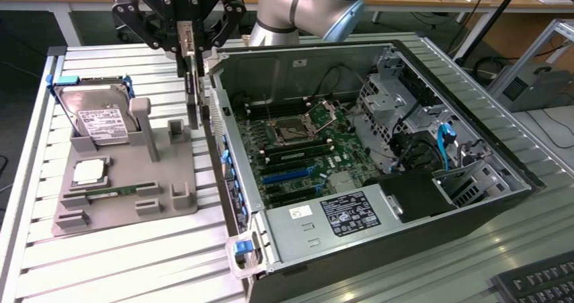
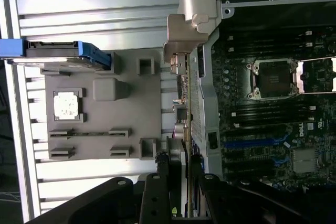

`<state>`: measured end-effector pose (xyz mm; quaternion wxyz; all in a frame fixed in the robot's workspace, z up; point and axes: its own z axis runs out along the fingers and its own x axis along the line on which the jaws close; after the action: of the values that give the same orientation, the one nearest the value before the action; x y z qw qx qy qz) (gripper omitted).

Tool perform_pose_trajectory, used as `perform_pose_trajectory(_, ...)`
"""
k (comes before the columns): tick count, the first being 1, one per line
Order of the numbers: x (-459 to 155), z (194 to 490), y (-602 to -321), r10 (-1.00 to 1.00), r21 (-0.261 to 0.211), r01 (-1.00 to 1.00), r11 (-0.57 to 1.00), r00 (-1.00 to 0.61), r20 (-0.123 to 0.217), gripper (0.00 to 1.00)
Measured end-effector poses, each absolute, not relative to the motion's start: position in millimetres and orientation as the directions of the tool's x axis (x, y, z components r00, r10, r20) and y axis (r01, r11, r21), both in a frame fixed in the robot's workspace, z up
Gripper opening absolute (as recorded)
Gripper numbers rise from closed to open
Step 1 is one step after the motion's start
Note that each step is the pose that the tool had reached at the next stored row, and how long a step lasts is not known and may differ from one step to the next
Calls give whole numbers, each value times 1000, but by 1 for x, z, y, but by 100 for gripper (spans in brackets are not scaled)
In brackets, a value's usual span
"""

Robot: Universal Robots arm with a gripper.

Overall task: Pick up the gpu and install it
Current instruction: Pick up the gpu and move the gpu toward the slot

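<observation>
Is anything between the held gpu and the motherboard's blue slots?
Yes: the case's wall stands between them. The gripper holds the gpu edge-down just outside that wall, on the grey tray side.

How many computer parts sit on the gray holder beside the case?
3: the hard drive upright at the holder's end, the processor flat beside it, the memory stick beyond the processor. The held gpu may hide more.

I see the black two-fingered gripper [image 1: 191, 46] pointing straight down, its wrist vertical above it. Both black linkage fingers [image 1: 148, 27] are drawn in, pinching the thin dark gpu card [image 1: 191, 95] that hangs on edge between them. On the wrist view the fingertips [image 2: 156, 192] flank the card's edge. The silver-grey jointed arm [image 1: 310, 7] bends in from the exterior view's top.
</observation>
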<state>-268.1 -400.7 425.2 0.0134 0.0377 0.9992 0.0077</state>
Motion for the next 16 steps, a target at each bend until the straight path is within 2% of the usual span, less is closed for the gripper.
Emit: perform_pose_trajectory(16,-254,425,-401,76,15,75,997,-997,-26,27)
